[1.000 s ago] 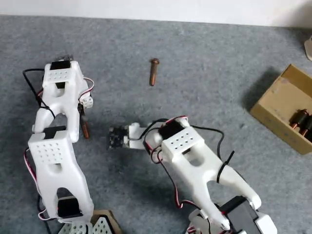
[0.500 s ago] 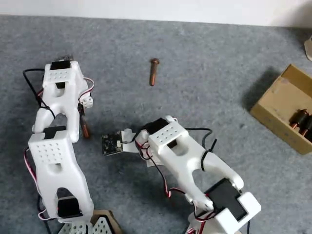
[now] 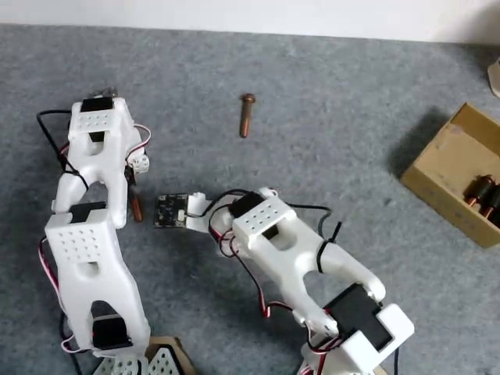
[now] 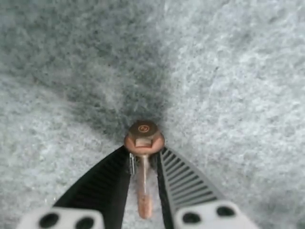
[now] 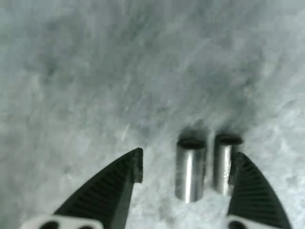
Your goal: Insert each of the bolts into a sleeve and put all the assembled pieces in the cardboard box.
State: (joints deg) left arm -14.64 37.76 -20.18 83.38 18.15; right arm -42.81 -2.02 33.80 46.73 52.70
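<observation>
Bolt [image 4: 144, 138] locked in on the left side: the left tool [image 4: 144, 157] is clamped on the shank just under the hex head, holding it low over the grey surface [image 3: 351, 94]. From above, that same bolt [image 3: 137, 208] pokes out beside the left arm.

Over on the right, the right tool [image 5: 187, 168] hangs wide open above two sleeves [image 5: 190, 169] standing side by side, open ends up. One sleeve sits squarely between the jaws; the other sleeve [image 5: 224, 164] is just beside the far finger, perhaps touching it, hard to say.

So the step in hand looks like the sleeve pick-up, the partner for the bolt waiting on the left. The next move calls for the right tool to drop and close on one sleeve alone, without knocking its neighbour over, then lift it and line its bore up with the bolt.

There is work left after that. A second bolt [image 3: 246, 116] lies loose farther up the surface, well apart from both arms. Off at the right edge, the cardboard box [image 3: 437, 183] already holds assembled pieces [image 3: 483, 194].
</observation>
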